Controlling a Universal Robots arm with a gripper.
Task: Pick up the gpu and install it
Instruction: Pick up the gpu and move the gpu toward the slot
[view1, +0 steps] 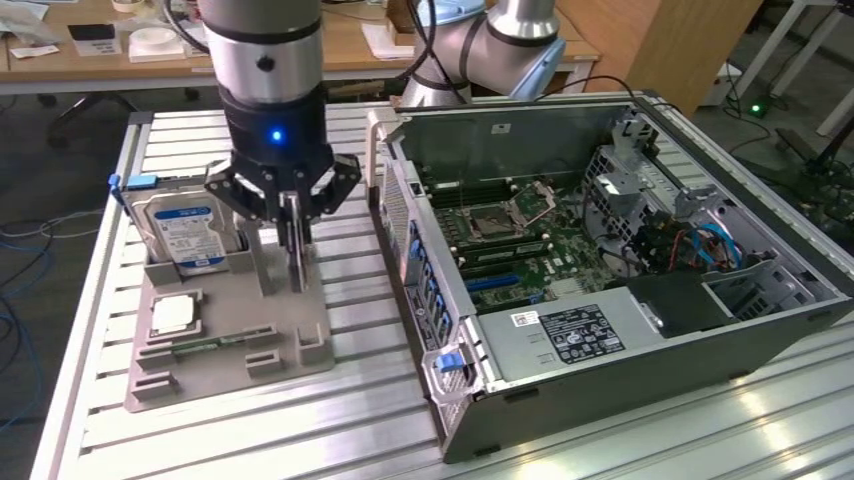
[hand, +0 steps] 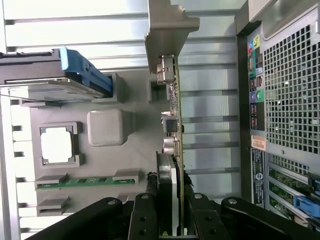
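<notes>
Black gripper (view1: 292, 228), arm vertical, pinches the upright gpu (view1: 299, 268) above the grey holder (view1: 227, 355).

Silver arm (view1: 267, 50) with black wrist section (view1: 274, 105), blue light (view1: 276, 135), black linkage hand (view1: 295, 242).

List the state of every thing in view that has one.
gpu, on edge, clamped in the hand
hand, shut on the gpu
hard drive, standing upright in a tray slot
CPU, lying flat in its tray recess
RAM stick, standing on its long edge in the tray
computer case, on its side, side panel off
</notes>
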